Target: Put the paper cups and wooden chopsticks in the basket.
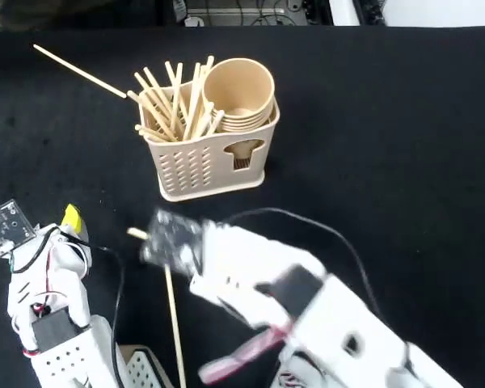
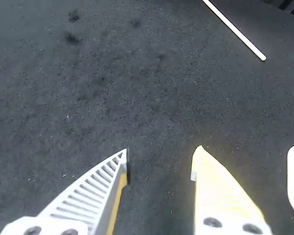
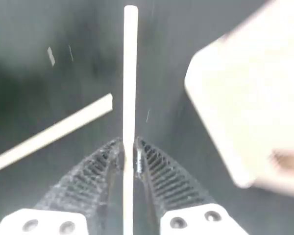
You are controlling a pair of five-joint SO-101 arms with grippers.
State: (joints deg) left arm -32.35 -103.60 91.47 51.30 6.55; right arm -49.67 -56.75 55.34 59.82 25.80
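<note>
The beige slotted basket point(image 1: 206, 162) holds several wooden chopsticks point(image 1: 174, 101) and a stack of paper cups point(image 1: 238, 93). My right gripper point(image 3: 130, 147) is shut on one chopstick point(image 3: 130, 73), whose tip point(image 1: 136, 234) pokes out just in front of the basket point(image 3: 245, 103). A second chopstick point(image 1: 175, 323) point(image 3: 54, 129) lies on the black table beside it. A third chopstick point(image 1: 77, 70) point(image 2: 232, 29) lies on the table at the far left. My left gripper point(image 2: 161, 161) point(image 1: 71, 218) hangs open over bare cloth near the front left.
A black cloth point(image 1: 388, 145) covers the table, with free room to the right of the basket. The right arm's white body point(image 1: 307, 307) crosses the front middle. Cables and equipment point(image 1: 242, 12) sit beyond the far edge.
</note>
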